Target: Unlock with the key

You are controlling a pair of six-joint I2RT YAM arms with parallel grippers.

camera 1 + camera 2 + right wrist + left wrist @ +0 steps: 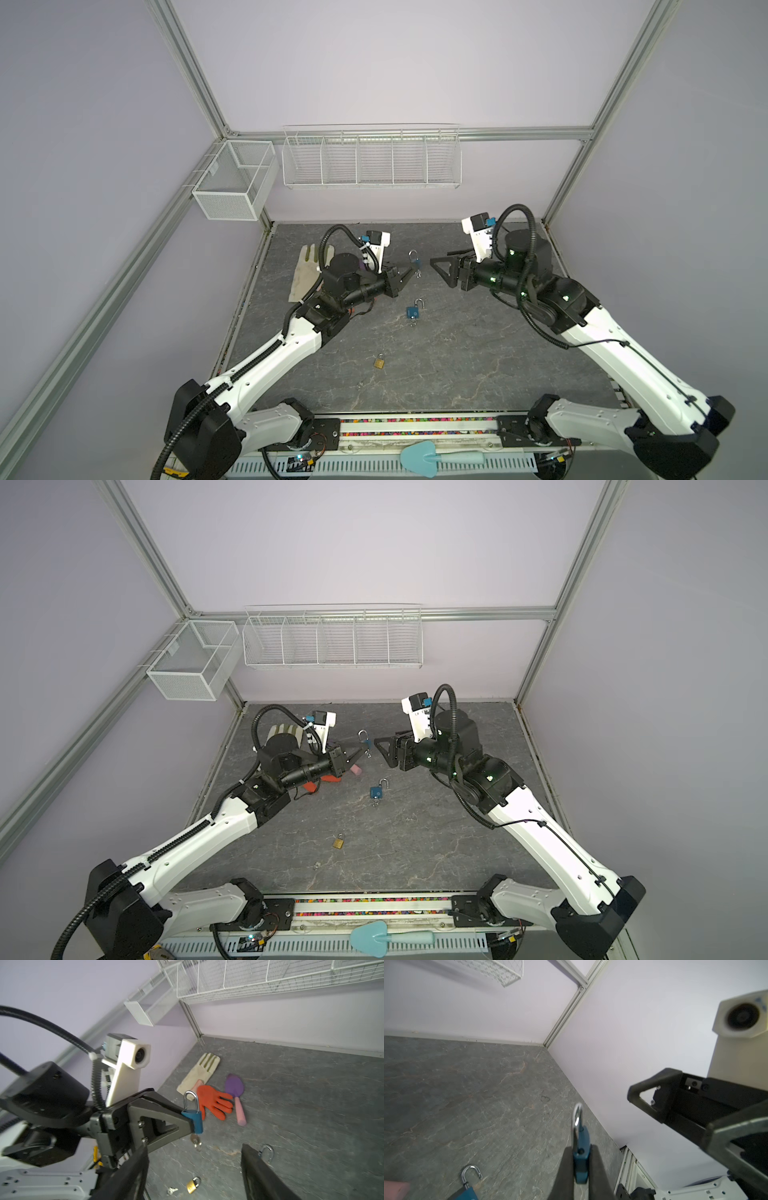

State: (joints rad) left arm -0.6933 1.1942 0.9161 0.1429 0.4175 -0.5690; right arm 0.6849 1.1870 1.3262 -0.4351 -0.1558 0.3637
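My left gripper (412, 271) (581, 1147) is shut on a blue padlock (415, 262) (365, 742) (581, 1164) (196, 1120), held above the table at the back centre. A key (195, 1139) sticks out of the padlock's underside, with a second key dangling from it. In the left wrist view one end of the shackle (576, 1118) stands out of its hole. My right gripper (440, 258) (384, 737) (194, 1159) is open just to the right of the padlock. Nothing is between its fingers.
On the table lie a second blue padlock (413, 311) (377, 791) with its shackle open, a brass padlock (379, 362) (192, 1186) and a loose key (172, 1190). At the back left lie a white glove (307, 270), an orange glove (212, 1103) and a purple trowel (234, 1088). Wire baskets (370, 158) hang on the back wall.
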